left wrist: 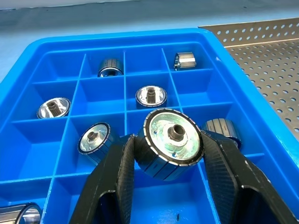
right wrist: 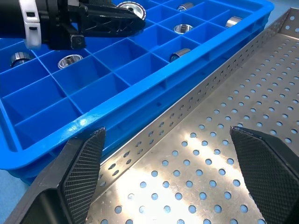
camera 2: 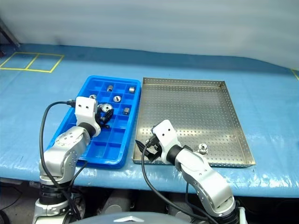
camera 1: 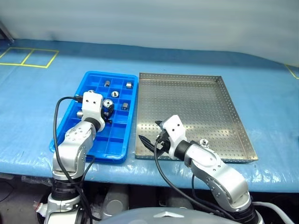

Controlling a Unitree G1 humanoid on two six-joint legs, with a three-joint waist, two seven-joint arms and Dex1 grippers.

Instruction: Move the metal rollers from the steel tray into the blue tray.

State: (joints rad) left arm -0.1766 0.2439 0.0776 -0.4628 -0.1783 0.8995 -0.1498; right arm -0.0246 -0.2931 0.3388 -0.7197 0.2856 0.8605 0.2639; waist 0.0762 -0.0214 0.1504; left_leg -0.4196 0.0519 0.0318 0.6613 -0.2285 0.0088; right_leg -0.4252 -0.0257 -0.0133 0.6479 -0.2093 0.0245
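Left gripper (left wrist: 170, 154): closed on one metal roller (left wrist: 172, 142), black fingers (left wrist: 119, 179) clamping its ribbed sides, flat end face with centre bore toward the wrist camera; held above the compartments of the blue tray (left wrist: 18, 70).
Right gripper (right wrist: 168, 158): jaws spread wide, nothing between them; hovers over the near-left corner of the steel tray (right wrist: 233, 107), just inside its perforated rim.
Blue tray: directly ahead of and under the left gripper; touching or just beside the steel tray's left wall, cannot tell which.
Rollers in blue tray (left wrist: 151, 96): about six loose in separate cells beyond and beside the held one, some upright, some on their side.
Roller in steel tray (camera 2: 202, 148): one, standing near the front rim, right of the right gripper.
Surface: blue table cover (camera 1: 37, 93) under both trays.
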